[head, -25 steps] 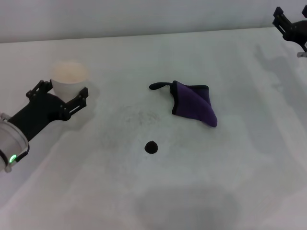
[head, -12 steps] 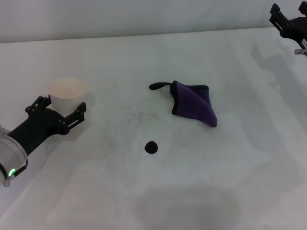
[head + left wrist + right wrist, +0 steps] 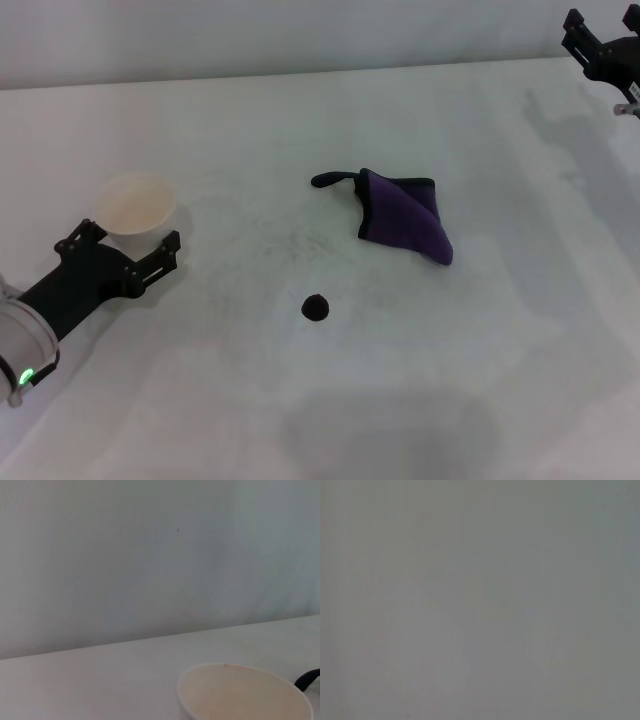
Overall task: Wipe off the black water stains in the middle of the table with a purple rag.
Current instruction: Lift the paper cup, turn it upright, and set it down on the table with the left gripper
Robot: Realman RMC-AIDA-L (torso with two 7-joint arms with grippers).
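The purple rag [image 3: 405, 218] lies folded on the white table [image 3: 500, 350], right of centre, with its black loop tail pointing left. The black water stain [image 3: 316, 307] is a small round blot nearer to me, left of the rag, with nothing touching it. My left gripper [image 3: 124, 246] is open at the near left, around a white paper cup [image 3: 135, 203], which is between its fingers. My right gripper [image 3: 603, 48] hangs at the far right edge, well away from the rag. The left wrist view shows the cup rim [image 3: 245, 692] and the rag's tail tip [image 3: 307, 679].
Faint grey speckled smudges [image 3: 290, 240] mark the tabletop between cup and rag. A pale wall [image 3: 300, 30] closes the table's far edge. The right wrist view shows only plain grey.
My left gripper has drawn back toward me with the paper cup, which is still between its fingers. The right gripper shifted slightly. Rag and stain are unmoved.
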